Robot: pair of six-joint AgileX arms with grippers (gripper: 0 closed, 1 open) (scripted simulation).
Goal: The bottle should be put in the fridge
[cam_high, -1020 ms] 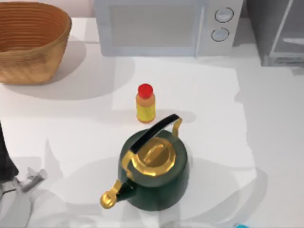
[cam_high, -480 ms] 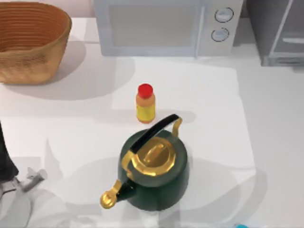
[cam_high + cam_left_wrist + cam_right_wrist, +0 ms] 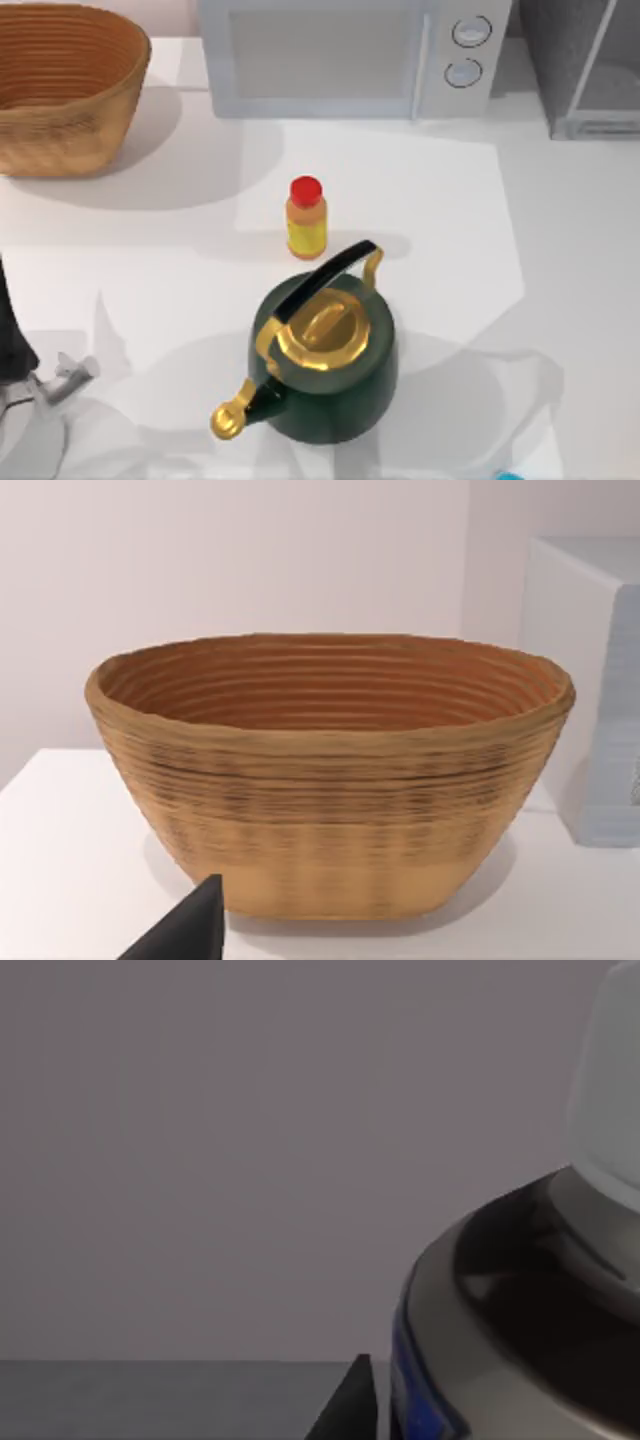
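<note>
**Item 1, small black and grey bottle**: right wrist view, lower right of frame, v. close to camera. White cap at upper right edge, dark glossy shoulder below it, grey band w/ blue label strip round upper body. Upright. Plain grey backdrop behind, darker grey strip along bottom of frame.

**Item 2, right gripper**: dark tip at bottom centre of right wrist view, just beside bottle's label. Jaws: cannot tell whether pinching bottle or spread.

**Item 3, grey box-shaped fridge w/ thin light frame**: top view, upper right corner, partly cut by frame edge.

**Item 4, left gripper**: top view, lower left, low over white table; arm parked. Jaws: cannot tell.

**Other stock, top view:**
- White microwave w/ two round knobs: top centre, just left of fridge.
- Brown woven basket: upper left; also centre of left wrist view.
- Orange-yellow bottle w/ red cap: centre, upright.
- Dark green kettle w/ gold lid & spout: lower centre, just below orange-yellow bottle, apart from it.
</note>
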